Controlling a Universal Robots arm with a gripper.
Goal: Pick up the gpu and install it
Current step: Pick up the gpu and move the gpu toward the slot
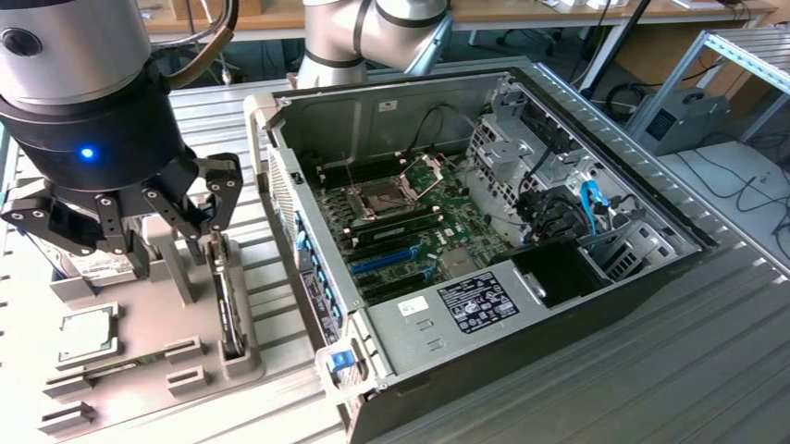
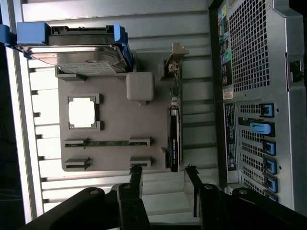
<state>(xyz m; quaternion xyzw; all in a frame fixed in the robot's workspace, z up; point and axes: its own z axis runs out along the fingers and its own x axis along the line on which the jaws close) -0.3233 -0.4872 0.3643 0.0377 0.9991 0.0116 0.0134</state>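
The thin black gpu card with a silver bracket stands on its edge at the grey plastic tray's side nearest the open metal computer case, so its top is free to be gripped. The black gripper hovers above it, fingers wide apart and holding nothing.

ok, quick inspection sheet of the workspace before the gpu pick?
surface: slatted metal table, grey fixture tray on it.
job's things: gpu on edge in the tray, ungripped; computer case open, motherboard exposed.
clutter: hard drive, processor chip, memory stick in the same tray.
gripper: jaws open, empty, near the gpu.
cables: blue cables inside the case; black cables at the exterior view's right.
surroundings: wooden bench and grey box beyond the case.
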